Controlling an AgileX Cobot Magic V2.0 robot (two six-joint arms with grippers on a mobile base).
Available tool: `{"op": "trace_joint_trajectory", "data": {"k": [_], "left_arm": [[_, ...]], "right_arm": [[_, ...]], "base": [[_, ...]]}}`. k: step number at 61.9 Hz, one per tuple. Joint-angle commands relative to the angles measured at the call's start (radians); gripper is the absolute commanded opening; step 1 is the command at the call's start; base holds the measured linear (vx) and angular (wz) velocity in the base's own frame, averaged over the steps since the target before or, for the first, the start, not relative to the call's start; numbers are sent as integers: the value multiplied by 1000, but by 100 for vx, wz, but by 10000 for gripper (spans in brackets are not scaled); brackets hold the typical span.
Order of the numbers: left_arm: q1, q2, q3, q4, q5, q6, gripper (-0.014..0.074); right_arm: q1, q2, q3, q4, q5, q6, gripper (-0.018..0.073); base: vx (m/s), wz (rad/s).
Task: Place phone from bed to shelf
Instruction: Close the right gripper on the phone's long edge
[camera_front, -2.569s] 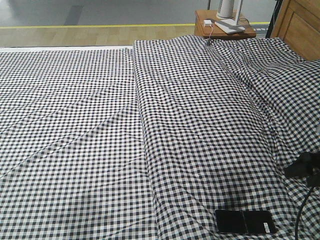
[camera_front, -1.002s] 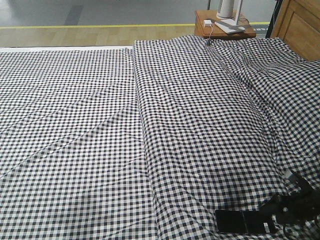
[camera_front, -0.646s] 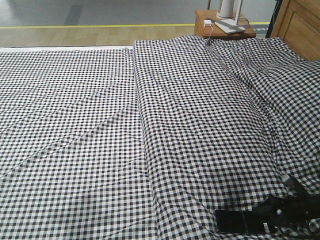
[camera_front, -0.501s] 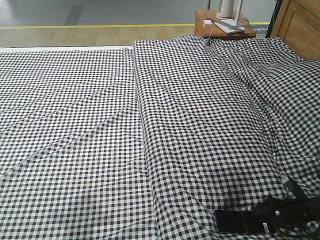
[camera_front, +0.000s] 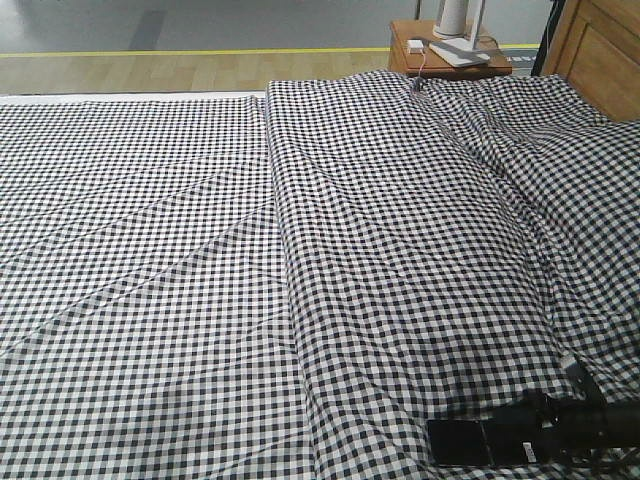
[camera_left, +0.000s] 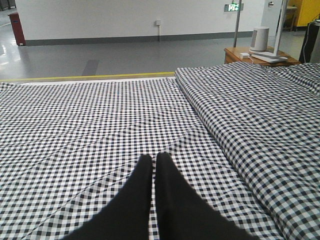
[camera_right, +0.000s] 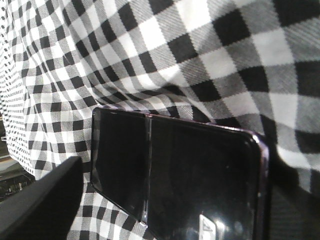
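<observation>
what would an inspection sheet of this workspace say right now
surface: bed, gingham cloth, creased, with a long ridge.
job's things: phone flat at the bed's near right edge; shelf not in view.
clutter: nothing seen.
grippers: left gripper jaws together, holding nothing; right gripper at the phone's right end, jaws unclear.
cables: thin white cable hanging from the bedside table.
surroundings: bedside table with white devices, wooden headboard, grey floor.

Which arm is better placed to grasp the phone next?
Right. The right gripper sits low at the end of the phone on the bed, and the phone fills its wrist view. The left gripper hovers shut over bare gingham, with no phone in its view.
</observation>
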Motion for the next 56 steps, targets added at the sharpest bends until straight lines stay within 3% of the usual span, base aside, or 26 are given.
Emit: {"op": "trace_joint_trajectory", "data": {"k": [1, 9, 17, 31, 56], "left_arm": [[-3, -6, 1, -6, -75, -4, 1], [-3, -6, 1, -6, -75, -4, 1], [-3, -6, 1, -6, -75, -4, 1], [-3, -6, 1, -6, -75, -4, 1], [-3, -6, 1, -6, -75, -4, 1]], "right_arm": [[-2, -48, -3, 7, 93, -16, 533], [-2, -48, -3, 4, 91, -16, 448], [-3, -48, -3, 4, 81, -16, 308], [-3, -48, -3, 3, 91, -32, -6], [-3, -48, -3, 7, 177, -32, -8]], "base": [[0, 0], [0, 0], [0, 0], [0, 0], [0, 0]]}}
